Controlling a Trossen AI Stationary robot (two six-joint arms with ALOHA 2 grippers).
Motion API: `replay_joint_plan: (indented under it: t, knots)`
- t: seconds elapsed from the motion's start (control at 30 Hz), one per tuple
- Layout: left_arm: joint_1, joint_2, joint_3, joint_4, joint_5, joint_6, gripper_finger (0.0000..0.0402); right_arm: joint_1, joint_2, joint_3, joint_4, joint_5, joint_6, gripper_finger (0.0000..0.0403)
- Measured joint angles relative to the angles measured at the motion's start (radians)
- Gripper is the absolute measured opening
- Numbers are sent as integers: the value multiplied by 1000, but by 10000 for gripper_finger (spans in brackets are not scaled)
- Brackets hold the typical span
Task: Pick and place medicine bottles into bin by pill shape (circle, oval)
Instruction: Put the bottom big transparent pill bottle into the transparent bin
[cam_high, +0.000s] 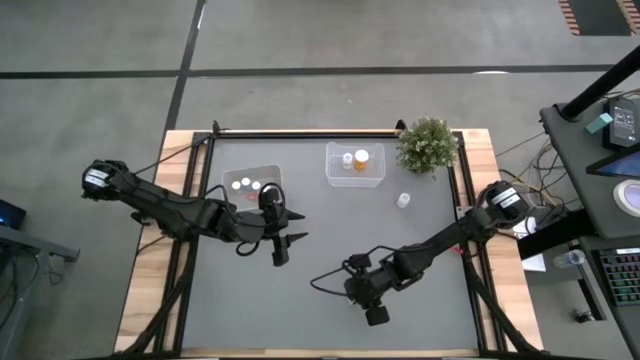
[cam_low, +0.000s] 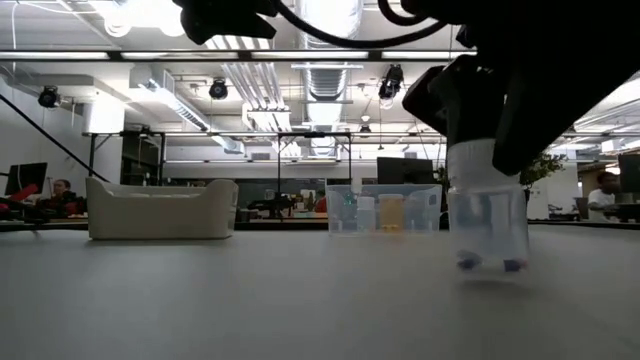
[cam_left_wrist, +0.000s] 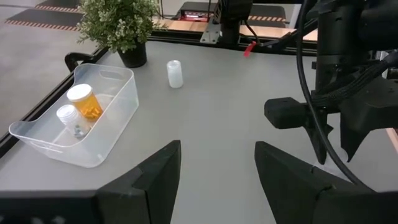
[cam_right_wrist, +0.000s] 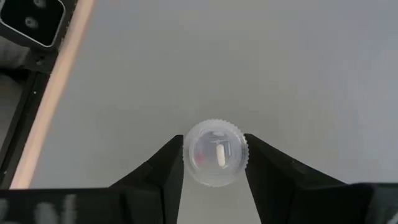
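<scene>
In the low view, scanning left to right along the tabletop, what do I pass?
Opaque white tub → clear bin holding a white-capped bottle and then an orange bottle → clear bottle gripped in the right hand, just above the table.

You get even, bright overhead light across the grey table (cam_high: 330, 250), with only soft, short shadows under the arms. In the low view, ceiling strip lights (cam_low: 330, 55) glare white and leave the right gripper (cam_low: 487, 120) a near-black silhouette; the clear bottle (cam_low: 488, 215) between its fingers looks soft and slightly blurred, as does the tabletop nearest you. Beyond the left gripper (cam_left_wrist: 217, 165), the clear bin (cam_left_wrist: 106, 134) and potted plant (cam_left_wrist: 118, 22) read crisp, while its own fingers (cam_left_wrist: 152, 186) are dark and unfocused.
</scene>
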Motion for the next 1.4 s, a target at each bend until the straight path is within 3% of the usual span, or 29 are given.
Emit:
replay_joint_plan:
  t: [0.2, 0.4, 0.83, 1.2, 1.4]
  knots:
    - [-18, -7, 5, 10, 0, 22, 191, -37, -63, 0, -31, 14, -7, 150]
    - [-37, -32, -2, 30, 1, 91, 191, -105, -174, 0, -126, 116, -20, 144]
    - [-39, -45, -3, 38, 0, 286, 191, -418, -344, 0, -206, 142, -83, 145]
    - [-39, -53, -4, 52, -32, 450, 191, -677, -268, 142, -272, 128, -277, 145]
    - [-39, -57, -4, 51, -46, 477, 191, -801, -176, 219, -272, 43, -333, 145]
